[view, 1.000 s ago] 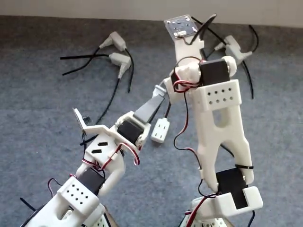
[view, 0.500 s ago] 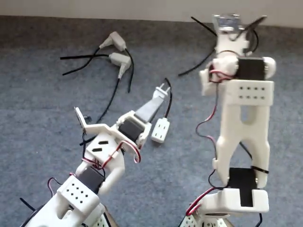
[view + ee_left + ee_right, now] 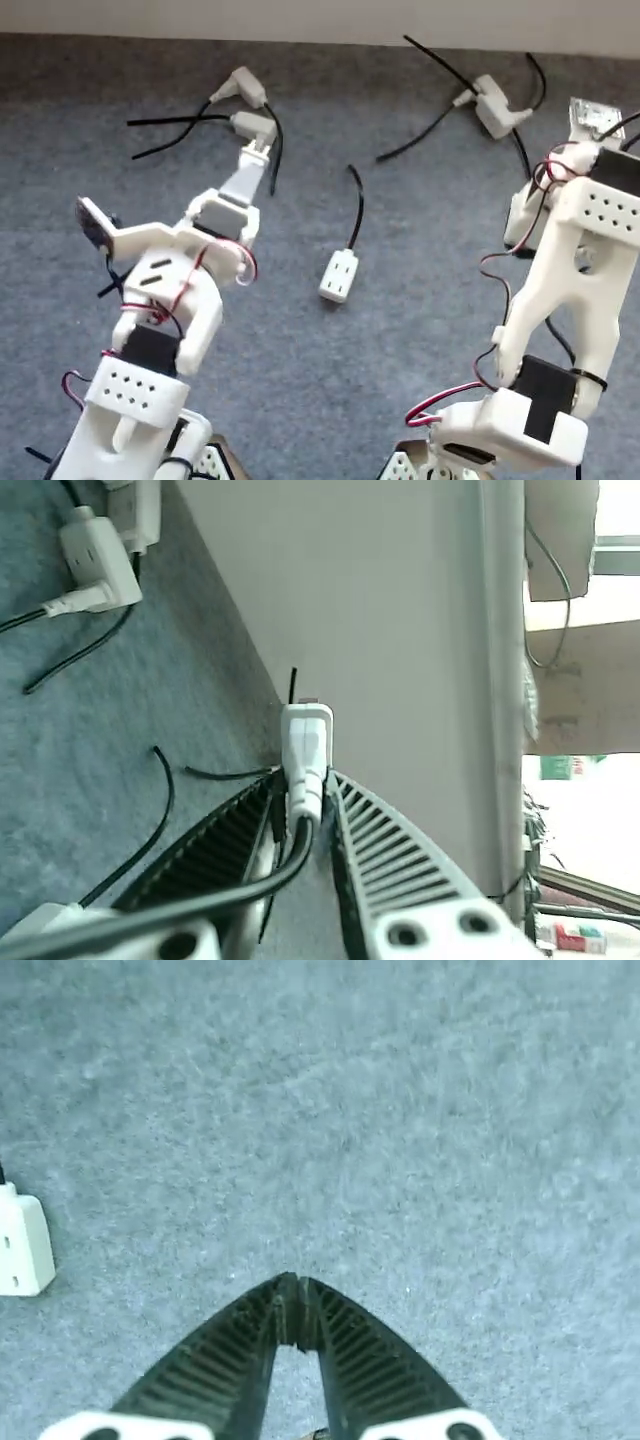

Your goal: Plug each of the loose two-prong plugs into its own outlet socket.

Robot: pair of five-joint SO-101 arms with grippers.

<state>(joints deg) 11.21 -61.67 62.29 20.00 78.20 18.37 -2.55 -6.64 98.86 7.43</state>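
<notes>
My left gripper (image 3: 308, 798) is shut on a white two-prong plug (image 3: 304, 742) whose prongs point outward and whose black cord runs back between the fingers. In the high view that left gripper (image 3: 253, 160) holds the plug (image 3: 259, 149) just short of two white sockets (image 3: 254, 124) with black cords at the back left. The left wrist view shows those sockets (image 3: 98, 558) on the carpet. Another white socket (image 3: 339, 275) lies mid-carpet, also seen as a socket (image 3: 22, 1251) in the right wrist view. My right gripper (image 3: 297, 1312) is shut with nothing in it, above bare carpet.
A third white connector (image 3: 495, 106) with black cords lies at the back right, near the pale wall (image 3: 300, 18). The right arm (image 3: 565, 270) stands tall on the right side. Grey carpet (image 3: 400, 200) lies open around the middle socket.
The left arm swung left and back, carrying the plug from the centre toward the back-left sockets. The right arm swung away from the centre to the right.
</notes>
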